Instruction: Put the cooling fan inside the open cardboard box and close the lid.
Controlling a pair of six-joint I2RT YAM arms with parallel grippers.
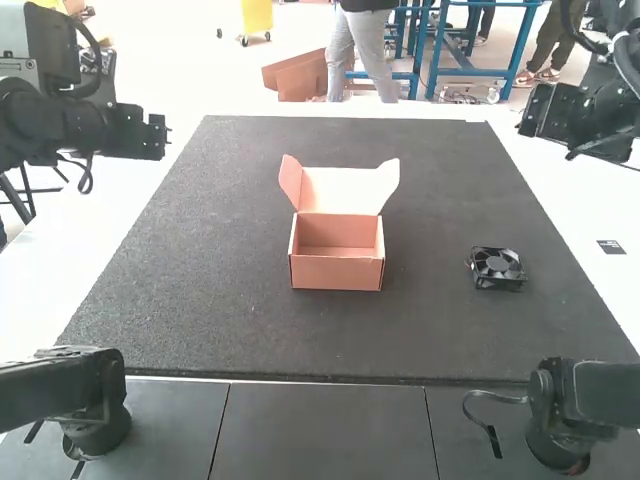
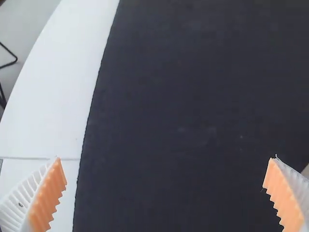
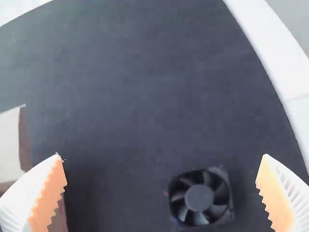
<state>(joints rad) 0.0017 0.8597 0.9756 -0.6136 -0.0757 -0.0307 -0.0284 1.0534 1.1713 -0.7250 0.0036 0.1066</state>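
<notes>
the right gripper (image 3: 160,166) hangs wide open, its ribbed white fingers (image 3: 43,195) gripping nothing. the cooling fan (image 3: 199,197) lies flat on the black mat (image 3: 145,72) between them, closer to one finger and touching neither. the left gripper (image 2: 164,164) is spread just as wide and empty, with bare mat between its fingers (image 2: 46,198) and white table (image 2: 48,96) beyond one tip. the high view adds the cardboard box (image 1: 337,250) mid-mat, lid standing up, the fan well apart from it.
</notes>
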